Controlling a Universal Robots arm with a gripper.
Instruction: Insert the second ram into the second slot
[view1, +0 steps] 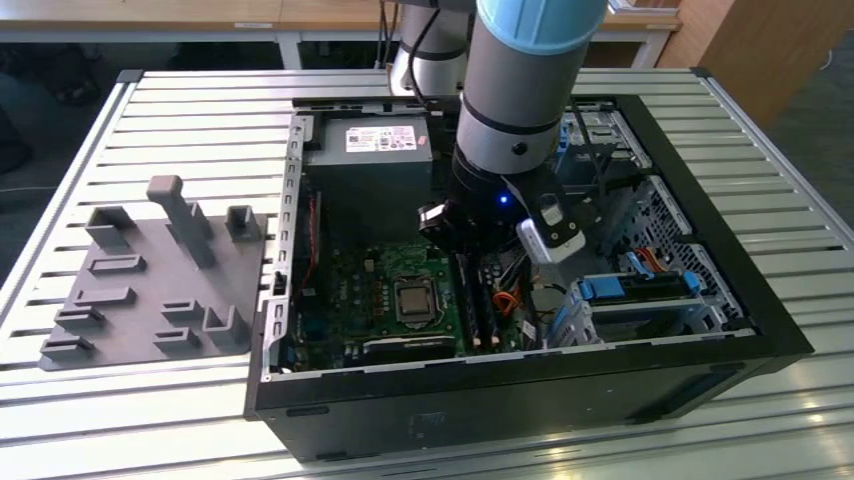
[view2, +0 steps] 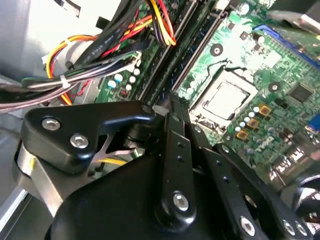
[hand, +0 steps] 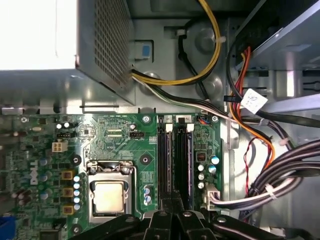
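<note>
Bench: slatted metal, carrying one grey tray and one open case.
Tray: at the exterior view's left, well apart from the work; several upright posts, nothing blue on it.
Case: one, lid off, one green board flat inside.
Socket: one, beside the slots.
Slots: a bank of long black channels side by side; exact number hard to tell.
Ram: one thin dark stick made out, on edge in the bank; whether it is the second cannot be told.
Axis: the stick runs straight away from the pincer, parallel to the slots, just beside its line.
Arm: one, reaching down into the case over the bank.
Pincer: one, narrow, fingers drawn together low over the bank; nothing seen between them.
Clips: chunky blue, at the exterior view's right.
</note>
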